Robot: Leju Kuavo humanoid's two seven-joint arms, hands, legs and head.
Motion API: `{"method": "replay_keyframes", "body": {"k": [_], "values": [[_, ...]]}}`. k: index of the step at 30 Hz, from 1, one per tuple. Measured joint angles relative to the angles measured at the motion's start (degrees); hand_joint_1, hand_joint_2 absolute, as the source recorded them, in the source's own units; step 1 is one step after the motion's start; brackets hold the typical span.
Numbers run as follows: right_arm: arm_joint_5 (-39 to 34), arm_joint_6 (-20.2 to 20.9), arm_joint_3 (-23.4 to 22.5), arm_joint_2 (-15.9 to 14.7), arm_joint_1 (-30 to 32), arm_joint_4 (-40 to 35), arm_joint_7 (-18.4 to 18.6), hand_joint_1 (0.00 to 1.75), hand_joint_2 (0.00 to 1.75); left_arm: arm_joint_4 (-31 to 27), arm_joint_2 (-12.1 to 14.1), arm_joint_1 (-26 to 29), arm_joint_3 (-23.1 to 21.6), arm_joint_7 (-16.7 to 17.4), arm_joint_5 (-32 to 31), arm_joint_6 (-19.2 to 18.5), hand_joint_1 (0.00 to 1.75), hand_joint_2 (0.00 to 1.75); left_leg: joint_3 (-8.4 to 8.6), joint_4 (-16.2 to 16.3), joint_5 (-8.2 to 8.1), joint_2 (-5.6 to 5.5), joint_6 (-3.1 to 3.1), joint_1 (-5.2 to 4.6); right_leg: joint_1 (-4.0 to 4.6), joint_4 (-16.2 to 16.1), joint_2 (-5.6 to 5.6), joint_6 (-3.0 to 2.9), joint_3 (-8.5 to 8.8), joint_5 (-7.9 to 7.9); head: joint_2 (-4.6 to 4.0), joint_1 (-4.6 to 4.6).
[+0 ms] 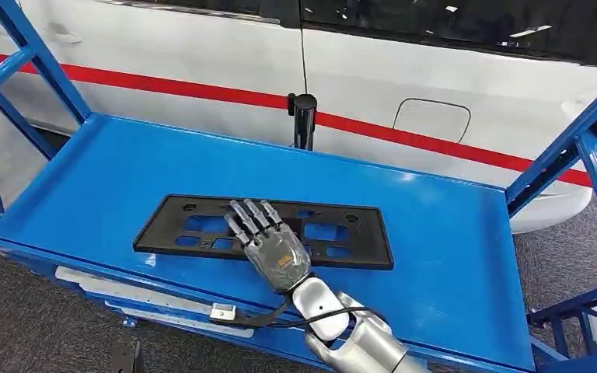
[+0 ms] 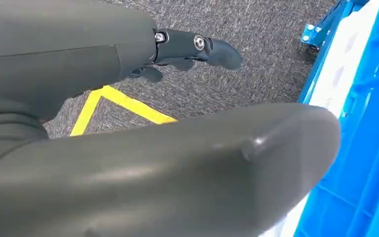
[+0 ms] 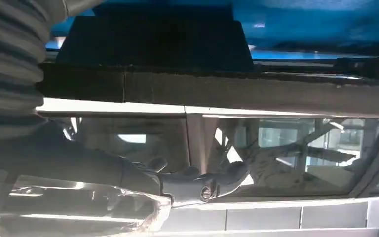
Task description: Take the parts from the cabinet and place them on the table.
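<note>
Nearest the robot, at the front lip of the blue table, the right hand hovers palm-down with its fingers stretched flat and a little apart above the near long edge of a black plastic frame; it neither presses on the part nor grips it, and nothing is clasped inside the hand. That frame lies flat on the tabletop, slightly left of centre, its long side roughly parallel to the front lip, with bare blue surface on all sides and the widest stretch to the right. A dark cable loops from the silver wrist to a small camera on a bracket fixed to the arm. From the right wrist camera the same hand shows close up, extended fingers set against the window glass of a car. The left wrist camera gives what the head view lacks: the left hand hanging beside the table's blue edge, over grey carpet with a yellow floor line; a dark finger points outward and it holds nothing I can see, but whether the hand is spread or curled I cannot tell. Blue frame posts rise at both ends of the table. Behind the far edge stands a black post, and beyond it a white car with a red stripe.
</note>
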Motion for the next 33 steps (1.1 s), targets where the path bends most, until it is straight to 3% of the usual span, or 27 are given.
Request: {"method": "replay_keyframes", "body": {"k": [9,15,16,17,18,20,33], "values": [[2.07,-0.44,-0.74,1.35,-0.56,3.28,3.10,0.00,1.75,0.00,0.00,0.43,0.00,-0.28,0.00,0.33,0.00,0.00,0.03,0.00,0.01,0.00,-0.01,0.01,0.00,0.00,-0.01,0.00,0.02,0.00,0.00,0.00],[2.21,-1.40,-0.24,1.25,-1.78,4.92,8.49,0.00,1.75,0.00,-0.13,0.97,0.02,-0.68,0.31,0.57,0.00,0.00,0.04,0.00,0.02,-0.01,-0.01,0.00,0.00,0.00,-0.01,-0.01,0.04,0.00,0.02,0.00],[2.21,-1.24,0.04,1.16,-2.04,5.11,8.96,0.10,1.75,0.00,-0.15,1.02,0.02,-0.81,0.39,0.57,0.00,0.00,0.04,0.00,0.02,-0.01,-0.01,0.00,0.00,0.00,-0.01,-0.01,0.04,0.00,0.00,0.00],[2.23,-0.96,0.11,1.14,-2.19,5.33,9.09,0.82,1.75,0.00,-0.20,1.05,0.02,-0.92,0.55,0.57,0.00,0.00,0.04,0.00,0.02,-0.01,-0.01,0.00,0.00,0.00,-0.01,-0.01,0.05,0.00,0.00,0.00],[2.23,-0.76,0.18,1.14,-2.29,5.53,9.13,1.36,1.75,0.00,-0.22,1.10,0.02,-1.03,0.55,0.57,0.00,0.00,0.05,0.00,0.02,-0.01,-0.01,0.00,0.00,0.00,-0.01,-0.01,0.06,0.00,0.00,0.00],[2.21,-0.15,0.22,1.14,-2.40,6.01,9.13,1.69,1.75,0.00,-0.26,1.16,0.02,-1.14,0.55,0.59,0.00,0.00,0.05,0.00,0.02,-0.01,-0.01,0.00,0.00,0.00,-0.01,-0.01,0.05,0.00,0.00,0.02],[2.21,-0.82,0.55,0.24,-2.33,7.10,9.92,1.73,1.75,0.00,-0.50,1.15,0.02,-1.14,-0.18,0.46,0.00,0.00,0.03,0.00,0.02,-0.01,-0.01,0.00,0.00,0.00,0.00,-0.01,0.02,0.00,0.00,0.00]]}}
